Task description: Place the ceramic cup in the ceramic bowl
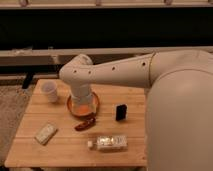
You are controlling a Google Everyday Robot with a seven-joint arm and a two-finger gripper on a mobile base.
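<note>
The small white ceramic cup point(49, 92) stands upright at the far left of the wooden table point(30, 137). The orange ceramic bowl point(93, 106) with a darker rim sits near the table's middle, a short way right of the cup. My arm reaches in from the right, and my gripper point(81, 100) hangs straight over the bowl, hiding most of its inside. The gripper is apart from the cup.
A small dark-red oblong object point(85, 124) lies just in front of the bowl. A clear plastic bottle point(108, 143) lies on its side near the front edge. A black block point(120, 112) stands right of the bowl. A pale flat packet point(45, 133) lies at front left.
</note>
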